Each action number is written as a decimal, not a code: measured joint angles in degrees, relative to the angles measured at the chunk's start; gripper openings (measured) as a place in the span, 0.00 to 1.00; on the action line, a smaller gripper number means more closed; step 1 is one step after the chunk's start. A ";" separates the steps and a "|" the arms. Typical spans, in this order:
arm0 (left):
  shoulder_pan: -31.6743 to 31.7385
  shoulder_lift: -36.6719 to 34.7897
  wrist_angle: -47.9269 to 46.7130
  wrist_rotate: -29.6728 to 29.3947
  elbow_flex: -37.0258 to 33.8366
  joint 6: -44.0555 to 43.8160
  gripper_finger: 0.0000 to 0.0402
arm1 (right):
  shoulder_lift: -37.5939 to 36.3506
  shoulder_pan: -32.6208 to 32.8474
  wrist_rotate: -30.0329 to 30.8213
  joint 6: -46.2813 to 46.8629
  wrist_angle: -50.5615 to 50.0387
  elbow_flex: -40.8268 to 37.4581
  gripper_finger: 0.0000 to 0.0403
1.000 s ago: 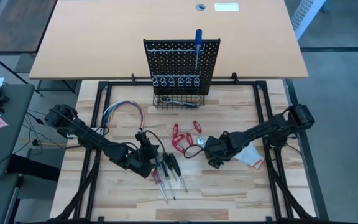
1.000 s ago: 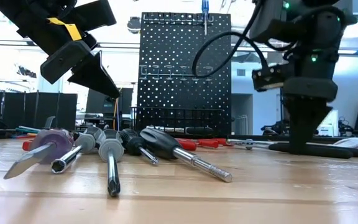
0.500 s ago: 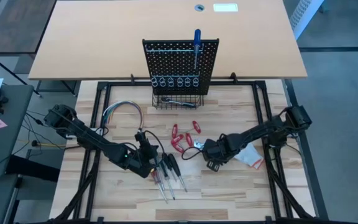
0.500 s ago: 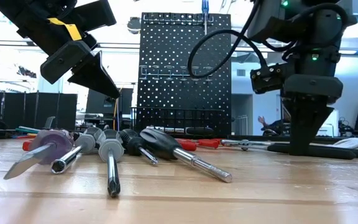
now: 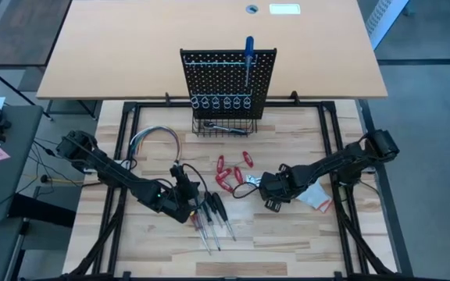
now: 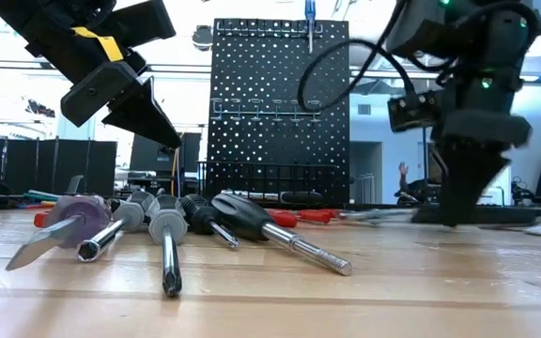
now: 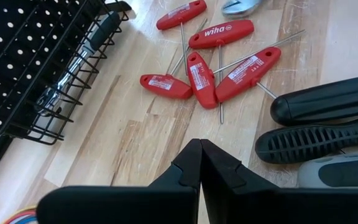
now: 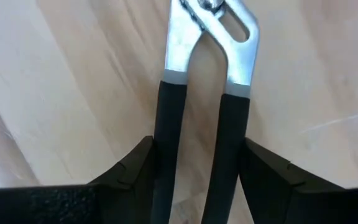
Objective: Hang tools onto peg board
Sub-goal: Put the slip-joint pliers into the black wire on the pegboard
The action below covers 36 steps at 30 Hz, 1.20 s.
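Note:
The peg board (image 5: 226, 82) stands upright at the far middle, with a blue-handled screwdriver (image 5: 248, 56) hanging on it and a wire basket (image 5: 225, 125) at its base. Red T-handle keys (image 5: 230, 172) lie mid-table. Several screwdrivers (image 5: 211, 212) lie side by side at the near left. My left gripper (image 7: 199, 165) is shut and hovers beside them, touching nothing. My right gripper (image 8: 197, 155) points steeply down and is closed on black-handled pliers (image 5: 251, 180) right of the red keys. My right gripper pinches the pliers' two black handles (image 8: 169, 134) between its fingers (image 8: 135, 168), one finger outside each handle. It comes from above, pointing down and along the handles. The silver head (image 8: 211, 37) sticks out past the fingertips. In the low view the pliers (image 6: 411, 215) lie about level, just above the table.
A bundle of coloured wires (image 5: 153, 139) lies at the far left, and a white glove (image 5: 316, 197) lies under the right arm. A ratchet (image 7: 73, 68) rests in the basket. Bare wood is free along the near edge and at the far right.
My right gripper has closed on the pliers' handles and come up a little. The pliers, flat on the table before, now sit a little higher.

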 joint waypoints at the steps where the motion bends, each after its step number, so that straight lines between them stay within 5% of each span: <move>1: 0.00 0.00 0.02 0.00 -0.01 0.00 0.00 | -0.60 -0.05 0.06 0.00 0.69 0.15 0.46; 18: 0.00 0.00 0.03 0.00 0.00 0.04 0.00 | -2.00 -6.72 10.17 -12.41 13.97 2.06 0.46; 26: 0.00 0.00 0.07 0.00 0.00 0.05 0.00 | -0.60 -16.46 13.08 -29.24 12.38 12.85 0.46; 36: 0.02 0.00 0.09 -0.07 0.00 0.46 0.00 | 13.27 -25.02 14.95 -47.50 3.62 30.25 0.46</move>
